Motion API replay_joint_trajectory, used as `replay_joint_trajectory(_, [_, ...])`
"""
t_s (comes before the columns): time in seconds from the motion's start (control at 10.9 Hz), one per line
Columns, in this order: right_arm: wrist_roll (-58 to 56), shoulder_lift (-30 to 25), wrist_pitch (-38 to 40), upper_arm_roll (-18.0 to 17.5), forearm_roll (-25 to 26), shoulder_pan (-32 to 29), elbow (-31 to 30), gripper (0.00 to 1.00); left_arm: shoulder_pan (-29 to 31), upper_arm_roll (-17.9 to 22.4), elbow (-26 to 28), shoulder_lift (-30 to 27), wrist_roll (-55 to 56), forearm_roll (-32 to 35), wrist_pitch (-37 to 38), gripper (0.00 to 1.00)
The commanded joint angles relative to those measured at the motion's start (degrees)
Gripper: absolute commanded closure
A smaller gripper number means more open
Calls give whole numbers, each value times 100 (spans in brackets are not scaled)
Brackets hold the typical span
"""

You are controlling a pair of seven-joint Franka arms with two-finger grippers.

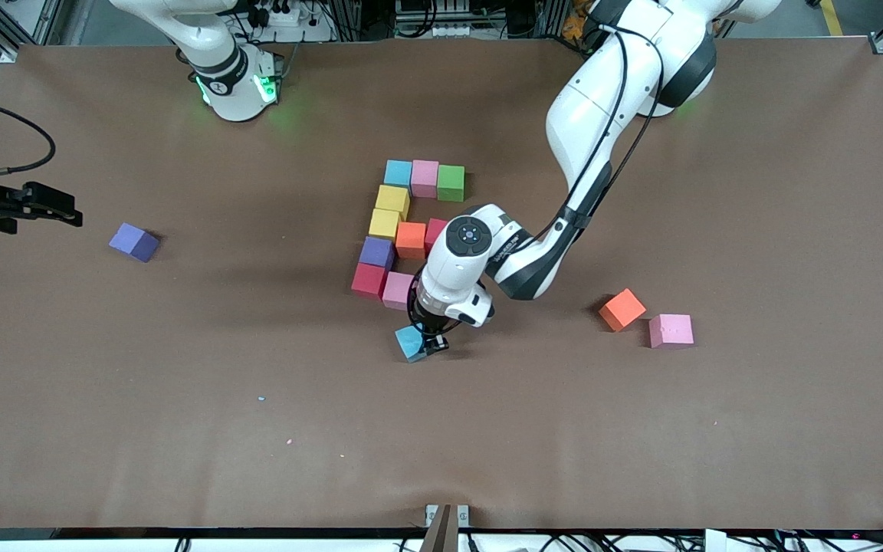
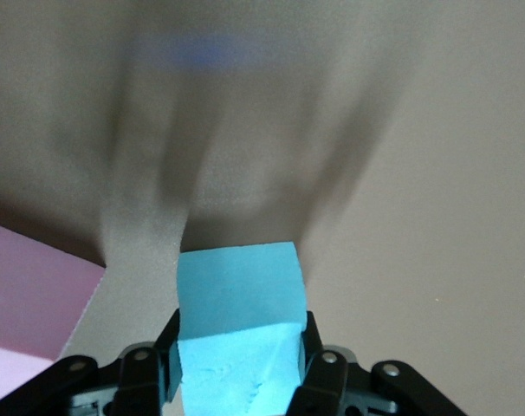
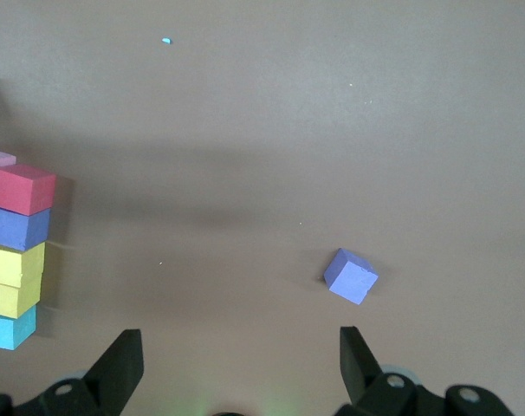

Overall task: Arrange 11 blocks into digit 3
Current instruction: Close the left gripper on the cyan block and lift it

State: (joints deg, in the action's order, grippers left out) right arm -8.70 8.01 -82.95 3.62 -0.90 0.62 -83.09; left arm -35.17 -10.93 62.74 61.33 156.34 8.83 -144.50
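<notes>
My left gripper (image 1: 428, 343) is shut on a light blue block (image 1: 410, 342), low over the table next to the pink block (image 1: 398, 290) at the figure's end. In the left wrist view the light blue block (image 2: 238, 299) fills the gap between the fingers (image 2: 165, 355). The partly built digit 3 (image 1: 403, 230) holds several blocks: light blue, pink and green in a row, then yellow, orange, red, purple and pink ones. My right gripper (image 1: 73, 217) waits open at the right arm's end of the table, over bare table near a loose purple block (image 1: 134, 242) (image 3: 350, 276).
A loose orange block (image 1: 622, 309) and a loose pink block (image 1: 671, 330) lie side by side toward the left arm's end. The left arm's forearm (image 1: 533, 253) hangs over the figure's red block. Bare brown table (image 1: 257, 429) spreads nearer the front camera.
</notes>
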Motion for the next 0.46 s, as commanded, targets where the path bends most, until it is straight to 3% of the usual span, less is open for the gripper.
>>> replay_joint_trajectory(0.0, [9, 25, 95, 16, -25, 35, 109, 0, 10, 47, 89, -156, 222, -31, 9, 100])
replay_joint_trajectory(0.37, [9, 25, 86, 16, -33, 26, 109, 0, 80, -23, 238, -367, -417, -22, 237, 100])
